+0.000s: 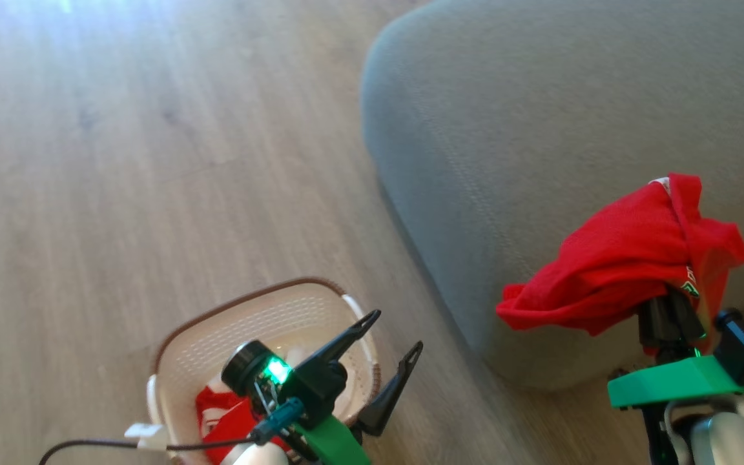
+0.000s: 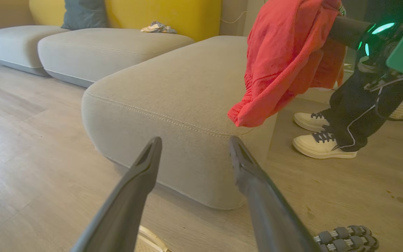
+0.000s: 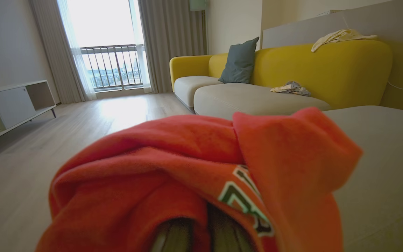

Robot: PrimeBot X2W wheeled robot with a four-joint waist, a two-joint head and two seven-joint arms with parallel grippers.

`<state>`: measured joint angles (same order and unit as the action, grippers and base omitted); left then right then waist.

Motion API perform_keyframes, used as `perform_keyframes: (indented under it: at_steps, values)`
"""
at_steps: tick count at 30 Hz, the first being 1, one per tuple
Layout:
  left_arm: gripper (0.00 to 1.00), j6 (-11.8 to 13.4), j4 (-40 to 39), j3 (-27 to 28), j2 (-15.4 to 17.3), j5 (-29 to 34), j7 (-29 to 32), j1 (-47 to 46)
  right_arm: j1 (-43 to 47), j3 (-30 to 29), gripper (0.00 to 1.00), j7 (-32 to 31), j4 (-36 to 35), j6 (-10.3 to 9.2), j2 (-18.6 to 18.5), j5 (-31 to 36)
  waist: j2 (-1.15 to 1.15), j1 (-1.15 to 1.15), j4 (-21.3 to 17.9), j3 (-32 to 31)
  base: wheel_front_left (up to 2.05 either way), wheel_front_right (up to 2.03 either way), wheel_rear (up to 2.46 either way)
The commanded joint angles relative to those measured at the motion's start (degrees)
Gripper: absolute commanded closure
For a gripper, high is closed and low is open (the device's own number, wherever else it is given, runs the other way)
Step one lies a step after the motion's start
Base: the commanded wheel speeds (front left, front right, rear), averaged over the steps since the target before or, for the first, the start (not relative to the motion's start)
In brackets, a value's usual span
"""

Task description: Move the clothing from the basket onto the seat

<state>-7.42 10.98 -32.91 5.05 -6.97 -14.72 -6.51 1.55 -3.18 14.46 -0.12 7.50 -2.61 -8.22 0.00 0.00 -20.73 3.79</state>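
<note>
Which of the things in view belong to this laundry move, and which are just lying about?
Job: seat; basket; red-and-white garment in the basket; red garment with a logo, held up at the seat's edge.
Lying about: teal cushion; crumpled cloth; cream cloth, both on the yellow sofa; a person's shoes; cabinet.

red garment point(image 3: 187, 168): draped over the jaws | seat point(image 3: 380, 157): grey, right of it | yellow sofa point(image 3: 327, 66): behind
</note>
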Motion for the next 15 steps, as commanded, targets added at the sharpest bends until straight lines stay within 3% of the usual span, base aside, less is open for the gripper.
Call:
perform_keyframes:
  at_steps: [1, 7, 15]
  values:
    - [0.00, -0.1, -2.3, 1.9, -0.1, 0.5, -0.3, -3.0, -2.8, 1.1, 1.00, 0.5, -2.4, -0.01, -0.3, -0.3, 0.00, 0.00, -3.2, 0.9, 0.00, 0.00, 0.00]
    - [0.00, -0.1, -2.5, 1.3, 0.2, 0.8, -0.3, -3.4, -2.6, 0.6, 1.00, 0.5, -2.9, -0.01, -0.3, -1.2, 0.00, 0.00, -8.0, 2.0, 0.00, 0.00, 0.00]
    - [0.00, -0.1, -2.1, -1.5, 0.9, 0.5, -0.3, -5.7, -1.2, -2.1, 1.00, 0.5, -4.5, -0.01, -0.3, -2.4, 0.00, 0.00, -9.1, 3.5, 0.00, 0.00, 0.00]
